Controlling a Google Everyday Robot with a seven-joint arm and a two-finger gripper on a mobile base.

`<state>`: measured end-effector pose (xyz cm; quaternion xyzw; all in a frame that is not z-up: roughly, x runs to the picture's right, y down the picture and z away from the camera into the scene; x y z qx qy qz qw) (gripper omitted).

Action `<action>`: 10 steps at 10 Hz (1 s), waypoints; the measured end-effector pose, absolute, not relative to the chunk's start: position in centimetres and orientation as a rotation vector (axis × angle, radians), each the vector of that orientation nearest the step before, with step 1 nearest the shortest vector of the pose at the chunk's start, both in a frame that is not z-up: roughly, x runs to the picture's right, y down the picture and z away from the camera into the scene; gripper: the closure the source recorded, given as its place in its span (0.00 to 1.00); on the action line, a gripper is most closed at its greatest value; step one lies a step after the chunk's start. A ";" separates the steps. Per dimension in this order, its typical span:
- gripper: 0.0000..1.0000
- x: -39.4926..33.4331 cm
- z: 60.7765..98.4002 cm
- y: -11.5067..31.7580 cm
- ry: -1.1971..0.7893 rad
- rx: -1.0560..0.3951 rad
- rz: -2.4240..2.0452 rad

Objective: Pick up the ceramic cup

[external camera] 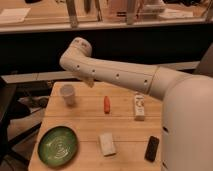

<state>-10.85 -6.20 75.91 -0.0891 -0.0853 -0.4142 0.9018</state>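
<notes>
**Item:** ceramic cup (67, 94), small, pale, no handle, slightly tapered.

**Location:** back left part of the wooden table (125, 127) as I see it, upright with the rim up and standing on its own. The green plate (58, 145) lies nearer the camera on the same side, well apart. An orange carrot-like piece (106, 104) lies to the cup's right, also apart.

**Other stock:** white bottle (139, 106); pale block (107, 144); flat black slab (152, 148).

**Gripper:** gripper (89, 81) shows only as a pale bit under the bend of the arm, over the table's back edge. It is above and just to the right of the cup, with no contact. I cannot tell whether it is wide or narrow, and it holds nothing that I can see.

**Handling, my estimate:**
- The cup looks light, rigid and glazed, so I expect it to be slippery and likely to chip if knocked over or dropped.
- I would take hold across the wall just below the rim, where the cup is widest, or with one side inside the mouth and one outside.
- The taper means a low side grip may slide upward.
- I would close gently and squarely, because a push from one side could tip it
</notes>
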 end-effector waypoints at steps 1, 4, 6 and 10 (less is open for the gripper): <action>0.20 -11.7 76.2 -6.0 -0.189 -0.184 -0.864; 0.20 -14.1 77.3 -5.3 -0.227 -0.179 -0.894; 0.20 -15.1 78.1 -5.0 -0.256 -0.180 -0.904; 0.20 -16.8 79.5 -4.4 -0.303 -0.185 -0.920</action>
